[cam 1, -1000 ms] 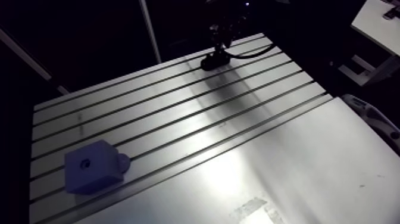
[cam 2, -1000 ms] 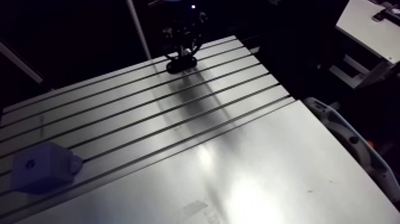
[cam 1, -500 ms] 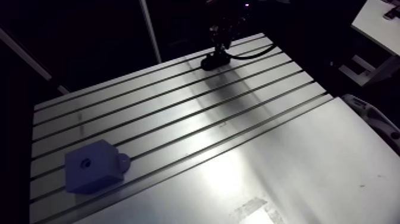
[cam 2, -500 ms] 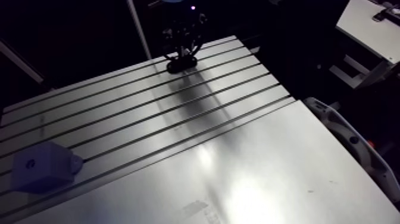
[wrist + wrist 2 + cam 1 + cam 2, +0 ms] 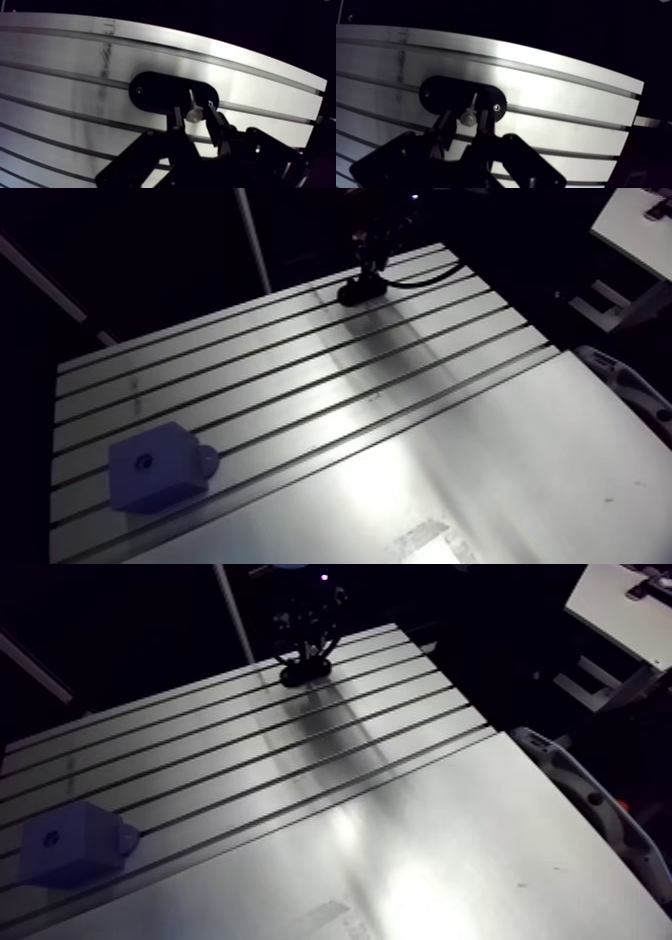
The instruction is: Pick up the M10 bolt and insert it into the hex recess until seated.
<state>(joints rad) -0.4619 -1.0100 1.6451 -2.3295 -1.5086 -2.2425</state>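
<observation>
My end effector [image 5: 195, 118] hung low over the far edge of the slotted table [image 5: 400, 468], just above a black oval plate [image 5: 155, 92] that lay across one of the slots. In the wrist view the bolt [image 5: 192, 106] showed as a small silvery piece over that plate. Its rounded head sat between my two fingers [image 5: 178, 120] and its thin shank pointed away from me across the dark surface. My fingers stood apart, one on each side of the head. A slim dark gap showed on either side, so I was bracketing the bolt rather than pinching it. I could not tell whether the bolt stood in the plate or only rested on it. Two small screws marked the plate, one towards each end.

In the arm view the pale blue block [image 5: 152, 469] sat well apart from all this, at the near left corner of the table, square on the slotted top. A small recess [image 5: 147, 459] showed in its upper face, though its shape was too small to make out. A round knob [image 5: 206, 458] stuck out from the side that faced the middle of the table.
</observation>
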